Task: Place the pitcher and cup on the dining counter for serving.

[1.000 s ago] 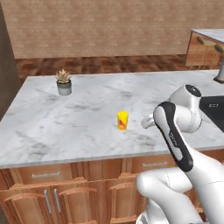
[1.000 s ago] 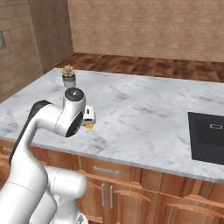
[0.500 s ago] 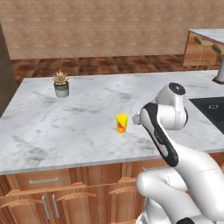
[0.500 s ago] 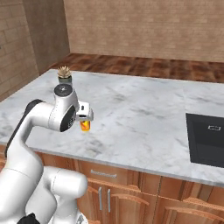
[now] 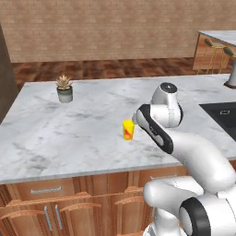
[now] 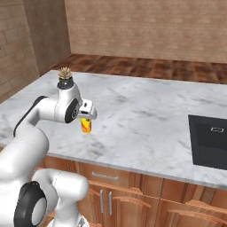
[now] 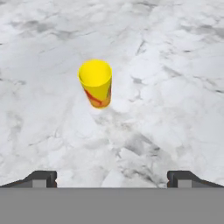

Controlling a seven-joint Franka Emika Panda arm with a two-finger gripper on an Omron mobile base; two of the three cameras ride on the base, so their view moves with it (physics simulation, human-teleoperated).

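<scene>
On the marble counter stand one cup and one plant pot, jaws wide.

Yellow cup, red mark; grey-veined white marble counter

White arm of rounded, glossy segments; black bands at the joints and a round grey cap on one joint. Bulbous white base links with dark ring joints. Hand: two small dark, blocky finger tips.
</scene>
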